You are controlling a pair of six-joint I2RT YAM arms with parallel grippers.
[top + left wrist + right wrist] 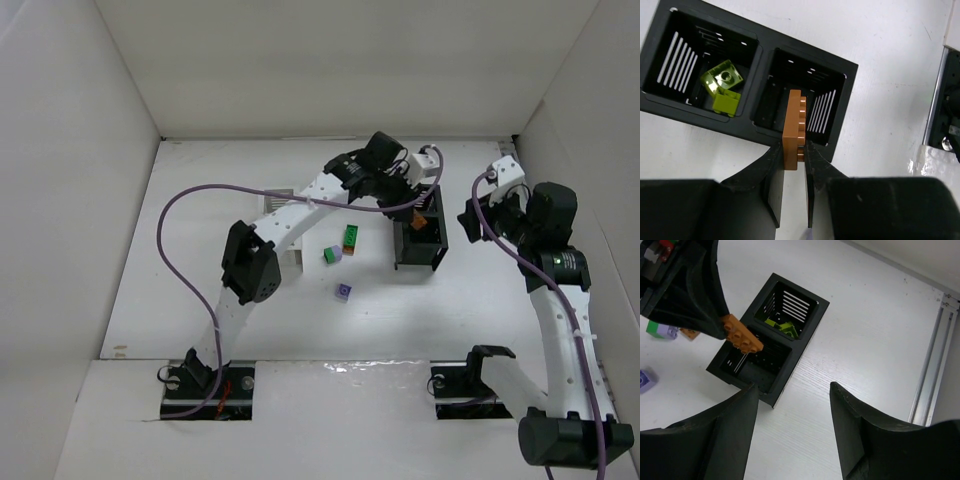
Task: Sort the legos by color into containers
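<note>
Two yellow-green legos lie in one compartment of the black container; an orange brick is pinched in the left gripper just over the neighbouring compartment, not yet released. Three more pieces (green-orange, green-lavender, purple) are left on the counter near the white container, whose contents cannot be told. The right gripper is held spread and empty nearby.

**A:** What lies on the surface in my top view?

**B:** I see the black box right of centre. The white box is left of it, mostly hidden from me. Between them a green brick touches an orange one, with a green-and-lavender piece just beside. A lavender brick sits lower, apart.
</note>
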